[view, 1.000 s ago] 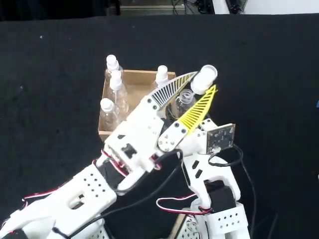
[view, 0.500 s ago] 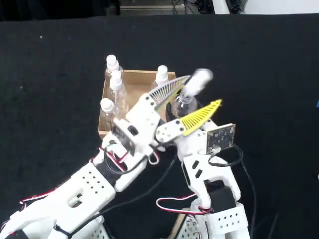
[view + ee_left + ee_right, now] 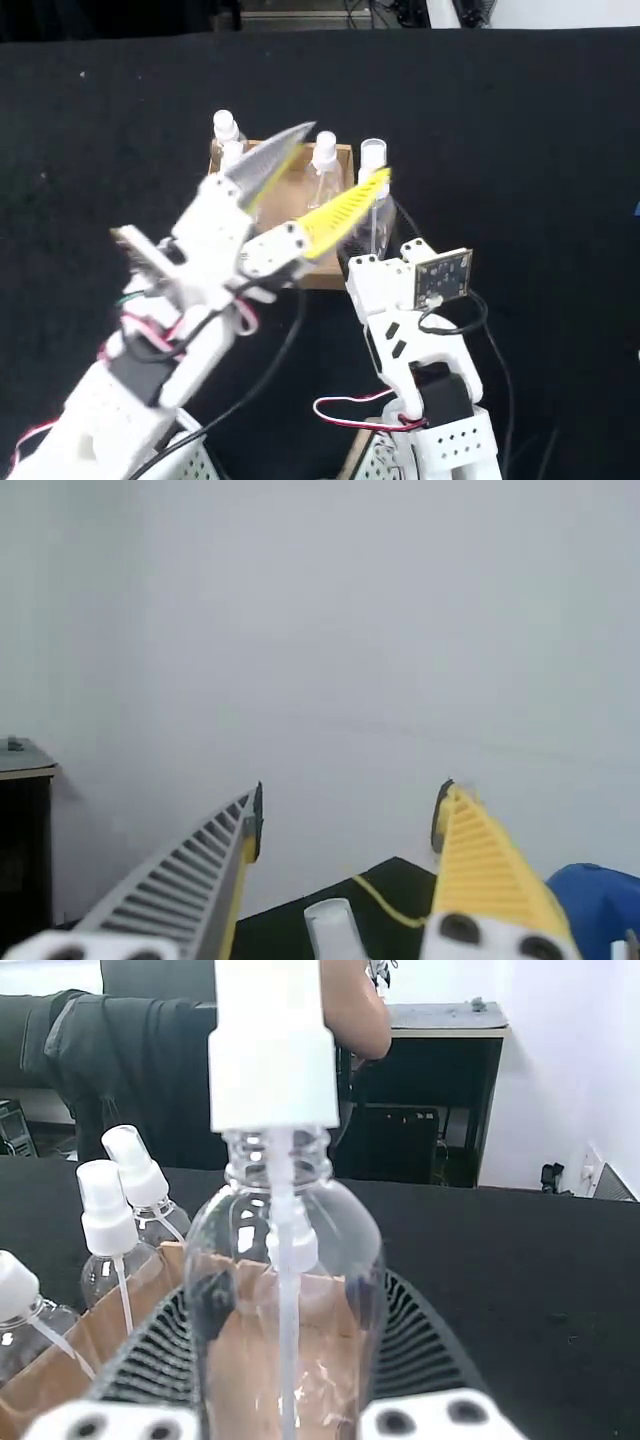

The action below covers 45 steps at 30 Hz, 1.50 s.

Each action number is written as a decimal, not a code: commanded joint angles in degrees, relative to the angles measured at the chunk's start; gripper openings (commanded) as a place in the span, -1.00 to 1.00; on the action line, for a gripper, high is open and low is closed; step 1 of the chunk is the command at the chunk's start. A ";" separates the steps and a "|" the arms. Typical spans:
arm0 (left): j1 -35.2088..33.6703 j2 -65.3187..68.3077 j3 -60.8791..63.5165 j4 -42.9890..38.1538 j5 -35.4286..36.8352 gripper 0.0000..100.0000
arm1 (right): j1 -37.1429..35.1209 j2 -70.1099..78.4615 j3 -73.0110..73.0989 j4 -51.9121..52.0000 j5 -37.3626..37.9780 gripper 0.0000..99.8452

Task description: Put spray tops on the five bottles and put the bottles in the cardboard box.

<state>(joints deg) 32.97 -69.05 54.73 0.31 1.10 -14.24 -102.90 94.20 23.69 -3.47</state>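
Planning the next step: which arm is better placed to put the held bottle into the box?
Right. The right gripper holds the bottle beside the box; the left gripper is open and empty.

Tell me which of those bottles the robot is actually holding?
The bottle clamped in the right gripper, at the cardboard box's edge; the other bottles stand free inside the box.

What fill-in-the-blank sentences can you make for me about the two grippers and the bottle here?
1. The right gripper is ___ on a clear bottle.
2. The spray top on that bottle has the colour ___.
3. The left gripper, raised in the air, has its jaws ___.
4. The table under the cardboard box is ___.
Missing words: shut; white; open; black.
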 commanded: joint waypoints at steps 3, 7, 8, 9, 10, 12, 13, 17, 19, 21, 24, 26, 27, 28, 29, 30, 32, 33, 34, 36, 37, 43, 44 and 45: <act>-15.43 -8.88 -3.65 20.84 0.44 -0.47 | -0.44 -5.76 -0.40 -0.88 0.00 -0.98; -28.18 -11.69 -3.56 30.95 0.53 -0.47 | -0.70 -5.49 -0.13 -1.32 0.00 -0.98; -30.81 -12.84 -3.21 33.41 0.53 -0.47 | -0.79 -5.49 -0.13 -1.67 -0.18 -0.98; -33.01 -14.24 -2.07 35.34 0.53 -0.47 | -1.05 -5.49 -0.22 -2.90 -1.14 -0.98; -34.59 -15.74 -0.48 36.75 0.53 -0.47 | -1.23 -5.41 -0.04 -4.40 -2.64 -0.98; -37.32 -19.43 4.35 37.01 0.53 -0.47 | -1.32 -5.32 -0.04 -6.15 -5.19 -0.98; -38.55 -21.45 7.52 36.48 0.53 -0.47 | -1.32 -5.32 -0.04 -6.59 -5.89 -0.98; -42.59 -32.35 21.23 32.70 0.53 -0.47 | -1.14 -5.41 -0.92 -7.47 -6.15 -0.98; -44.35 -36.75 27.47 31.65 0.53 -0.47 | 0.26 -5.32 -2.33 -8.44 -6.07 -0.98; -46.11 -35.43 31.16 30.86 0.53 -0.47 | 4.22 -5.23 -5.14 -8.00 -6.24 -0.98; -49.45 -33.93 33.80 30.95 0.53 -0.47 | 10.55 -2.51 -8.75 -8.09 -6.42 -0.98; -50.59 -34.37 34.86 30.95 0.53 -0.47 | 12.48 1.98 -10.77 -8.26 -6.42 -0.98; -50.95 -34.90 35.30 30.95 0.53 -0.47 | 12.48 4.70 -11.74 -8.44 -6.42 -0.98; -50.95 -35.43 36.18 30.86 0.53 -0.47 | 12.48 7.52 -12.88 -8.53 -6.42 -0.98; -50.95 -35.60 37.32 30.77 0.53 -0.47 | 12.48 10.68 -14.46 -8.70 -6.42 -0.98; -50.95 -35.69 38.46 30.77 0.53 -0.47 | 12.48 13.93 -16.13 -9.41 -6.42 -0.98; -50.95 -35.69 41.36 30.77 0.53 -0.47 | 13.27 20.53 -19.91 -11.69 -6.07 -0.98; -50.95 -35.69 42.59 30.68 0.44 -0.47 | 14.24 23.96 -21.76 -12.92 -6.07 -0.98; -50.95 -35.52 42.77 30.77 0.18 -0.47 | 14.95 27.30 -23.25 -14.24 -6.15 -0.98; -51.74 -35.52 42.59 32.00 0.09 -0.47 | 15.21 33.45 -25.36 -16.44 -6.07 -0.98; -52.70 -35.52 42.59 32.97 0.09 -0.47 | 14.77 36.35 -25.98 -16.97 -5.98 -0.98; -55.34 -35.52 42.59 36.75 0.44 -0.47 | 7.21 42.51 -23.96 -17.41 -5.98 -0.98; -55.60 -35.52 42.59 37.10 0.44 -0.47 | 6.15 42.51 -23.43 -17.41 -5.98 -0.98; -55.60 -35.52 42.59 37.71 0.44 -0.47 | 5.10 42.68 -22.90 -17.41 -6.07 -0.98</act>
<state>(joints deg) -21.54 -103.96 95.96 36.79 1.10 -5.98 -60.44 72.13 8.22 -9.54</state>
